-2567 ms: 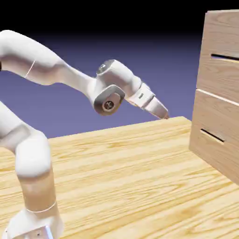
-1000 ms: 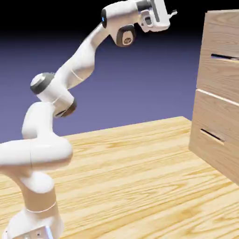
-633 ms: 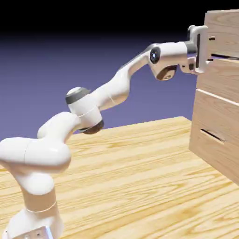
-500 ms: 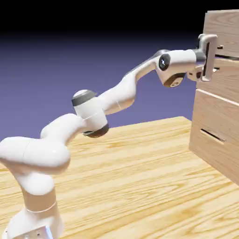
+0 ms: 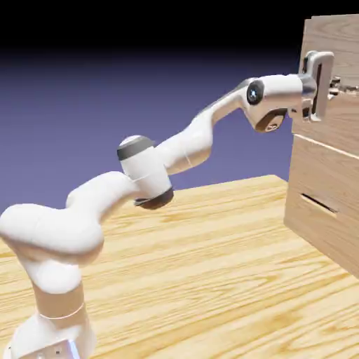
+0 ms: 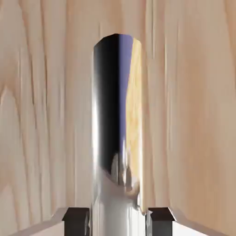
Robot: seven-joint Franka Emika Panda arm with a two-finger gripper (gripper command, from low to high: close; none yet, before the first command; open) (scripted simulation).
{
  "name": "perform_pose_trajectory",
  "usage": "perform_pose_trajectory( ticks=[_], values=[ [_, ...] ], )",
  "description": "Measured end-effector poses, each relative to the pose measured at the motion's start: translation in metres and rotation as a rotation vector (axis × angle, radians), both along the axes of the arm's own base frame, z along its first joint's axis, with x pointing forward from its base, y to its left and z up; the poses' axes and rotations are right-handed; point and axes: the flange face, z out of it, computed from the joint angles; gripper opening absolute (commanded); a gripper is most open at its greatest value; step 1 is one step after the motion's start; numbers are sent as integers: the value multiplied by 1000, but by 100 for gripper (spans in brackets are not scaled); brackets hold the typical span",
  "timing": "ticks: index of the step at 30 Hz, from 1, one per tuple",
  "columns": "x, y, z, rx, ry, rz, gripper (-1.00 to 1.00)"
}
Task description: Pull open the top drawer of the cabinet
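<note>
Examined from the exterior view's left: the white, rounded robot arm [image 5: 186, 147] rises from its white base [image 5: 52, 340] at the lower left corner, where a pale-blue lit strip shows on the housing. Its jointed links, with dark grey caps at the bends, slope upward across the middle toward the exterior view's right. Beneath and behind them lies the yellow wood-grain tabletop [image 5: 189, 259], and above that stands the plain blue-violet backdrop [image 5: 175, 112], darkening to black at the top. At the far right is the tall, boxy, light-brown wood-grain cabinet [image 5: 308, 223], cut off by the picture's edge. Its top drawer, the uppermost flat panel of light grained wood [image 5: 340, 42], is at the upper right, directly in front of the hand; how far it stands out cannot be told with certainty. The similar lower drawer front [image 5: 329, 168] sits below it, with its own thin dark slot handle [image 5: 319, 203]. The white two-finger gripper [image 6: 118, 223] is at the top drawer, its body upright in the exterior view. Its jaws are closed on the polished, mirror-like metal handle [image 6: 106, 106] — a rounded bar seen lengthwise in the hand view, with one dark fingertip against each side. Reflections of black, violet and yellow wood run along the bar — light wood grain fills the area behind it.
</note>
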Motion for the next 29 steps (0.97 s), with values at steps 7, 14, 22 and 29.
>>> perform_pose_trajectory(
  ticks=[7,14,22,29],
  values=[
    [-45,0,0,0,0,0,-100],
    [-102,0,0,0,0,0,-100],
    [-180,0,0,0,-1,1,-100],
    [-235,0,0,-1,1,0,100]
  ],
)
